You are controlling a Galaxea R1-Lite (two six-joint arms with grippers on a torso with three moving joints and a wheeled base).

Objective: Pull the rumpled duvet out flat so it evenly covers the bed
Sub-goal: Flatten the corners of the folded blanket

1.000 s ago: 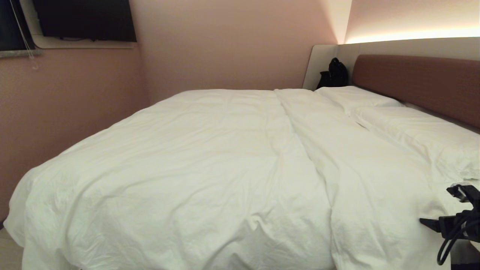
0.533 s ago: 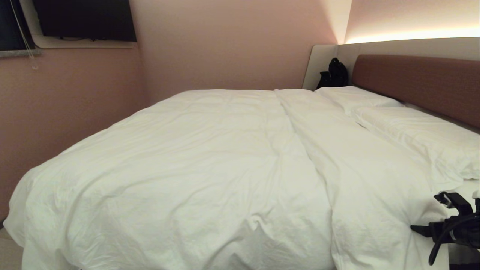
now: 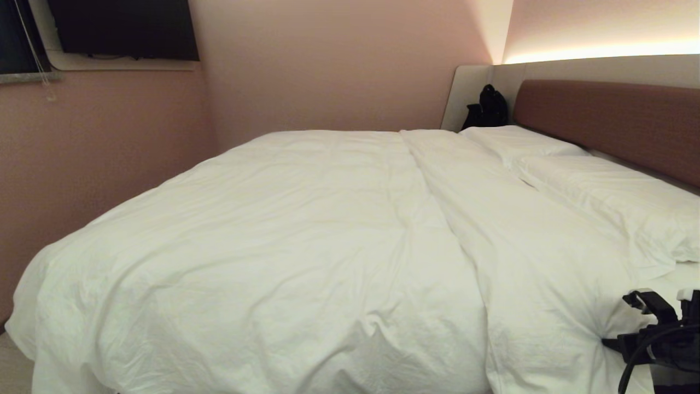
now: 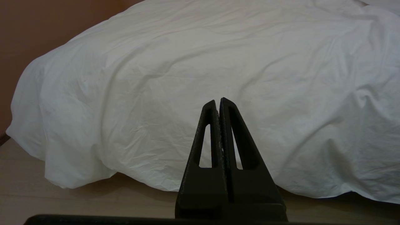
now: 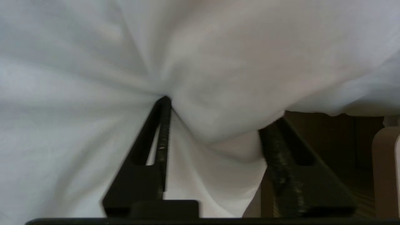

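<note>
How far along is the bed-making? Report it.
Done: the duvet already spreads across most of the bed. In hand: the right gripper has its jaws around a bunched fold at the near corner. Left: smoothing that fold and the long crease. The left gripper sits shut, clear.

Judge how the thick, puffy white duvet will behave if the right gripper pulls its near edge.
The thick, puffy white duvet is probably floppy: fabric bunches between the right gripper fingers. A pull would likely stretch only nearby creases first, given the radiating wrinkles. It looks bulky, so drag across the bed seems likely.
</note>
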